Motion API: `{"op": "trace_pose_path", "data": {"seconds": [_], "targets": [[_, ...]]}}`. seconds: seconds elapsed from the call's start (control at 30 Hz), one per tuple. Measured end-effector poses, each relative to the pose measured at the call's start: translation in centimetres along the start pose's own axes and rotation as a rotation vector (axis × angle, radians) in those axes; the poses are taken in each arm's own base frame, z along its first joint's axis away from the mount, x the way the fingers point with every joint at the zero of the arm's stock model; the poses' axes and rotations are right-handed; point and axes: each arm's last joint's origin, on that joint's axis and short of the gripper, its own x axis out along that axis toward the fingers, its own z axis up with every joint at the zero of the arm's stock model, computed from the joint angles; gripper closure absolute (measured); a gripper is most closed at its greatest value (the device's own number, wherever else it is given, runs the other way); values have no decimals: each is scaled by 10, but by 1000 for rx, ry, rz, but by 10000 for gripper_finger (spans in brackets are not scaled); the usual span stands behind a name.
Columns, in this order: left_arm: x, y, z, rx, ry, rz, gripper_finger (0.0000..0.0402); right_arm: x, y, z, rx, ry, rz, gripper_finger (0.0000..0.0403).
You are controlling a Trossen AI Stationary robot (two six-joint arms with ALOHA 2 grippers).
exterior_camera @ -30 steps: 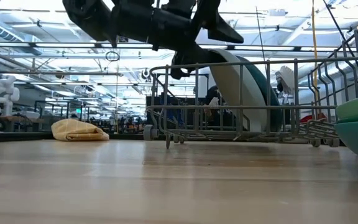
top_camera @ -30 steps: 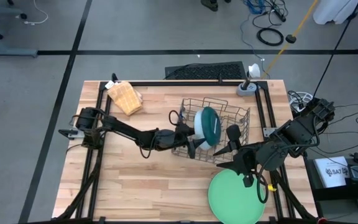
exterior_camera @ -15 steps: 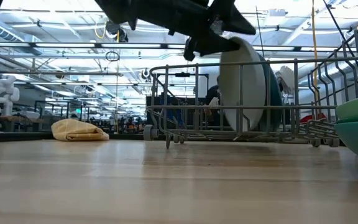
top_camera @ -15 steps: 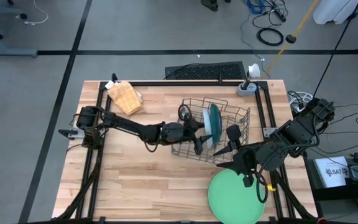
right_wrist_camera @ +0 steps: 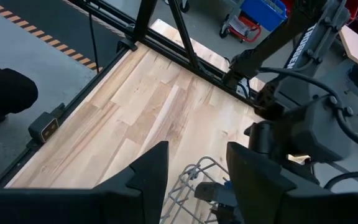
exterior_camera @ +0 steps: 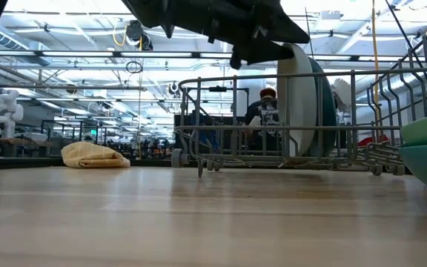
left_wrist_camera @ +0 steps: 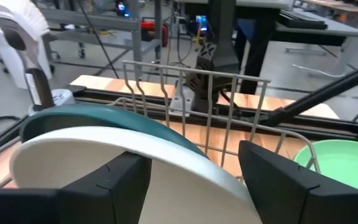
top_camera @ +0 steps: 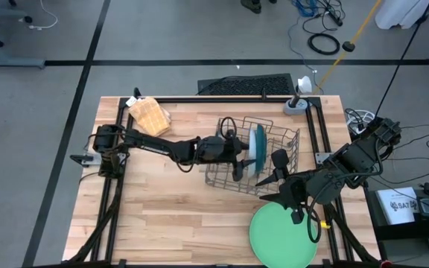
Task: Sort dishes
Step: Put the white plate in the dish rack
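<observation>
Left gripper [top_camera: 238, 151] is over the rack [top_camera: 274, 179], and its fingers [left_wrist_camera: 110, 183] are open around the rim of the white plate [left_wrist_camera: 135, 174]. That plate stands on its edge inside the rack, right next to the teal plate [left_wrist_camera: 98, 115], which sits just behind it (the two look like they touch, but it is hard to be sure). In the low view both plates stand straight up, with the white plate in front, on the side nearer the cloth [exterior_camera: 93, 155].

Right gripper [top_camera: 287, 186] waits high above the table, near the rack and the light green plate [top_camera: 281, 234]. Its fingers are spread apart and hold nothing. The light green plate lies flat on the table [top_camera: 170, 208], on the side of the rack far from the cloth.

What matters most for the next move is how the white plate sits. It is right under the left gripper, thin edge up, with its flat faces turned toward the cloth and toward the teal plate. It looks like it is already in a slot, so the next step is likely to lift away. The left arm is the nearer one for that. If the plate is not held by the wires, it could tip over.
</observation>
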Motion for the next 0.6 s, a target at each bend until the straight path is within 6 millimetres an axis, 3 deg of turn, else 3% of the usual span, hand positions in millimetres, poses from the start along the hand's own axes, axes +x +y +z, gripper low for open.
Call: {"op": "trace_pose_path", "data": {"seconds": [0.37,0.5,0.6], "targets": [[1,12,0,15,13,-96,298,0,0,0,0,0,0,248],[3,15,-3,34,27,-154,306,0,0,0,0,0,0,248],[7,16,-9,31,23,-244,285,0,0,0,0,0,0,248]]}}
